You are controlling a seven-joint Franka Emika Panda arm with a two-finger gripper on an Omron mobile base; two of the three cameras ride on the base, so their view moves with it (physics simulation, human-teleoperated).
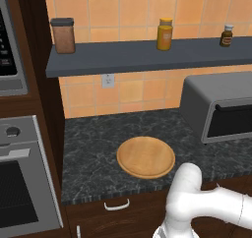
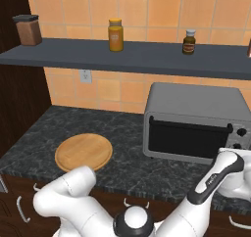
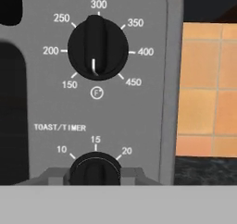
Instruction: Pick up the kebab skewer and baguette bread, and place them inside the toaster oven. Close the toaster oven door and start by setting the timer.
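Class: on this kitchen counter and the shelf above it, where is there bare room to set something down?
Bare counter lies between the round wooden board and the toaster oven, and behind the board by the outlet. The shelf has gaps between its jars. It is crowded at the oven's knobs, where the gripper works.

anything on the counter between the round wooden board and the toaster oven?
Nothing: in the right base view, bare dark counter runs from the wooden board to the toaster oven.
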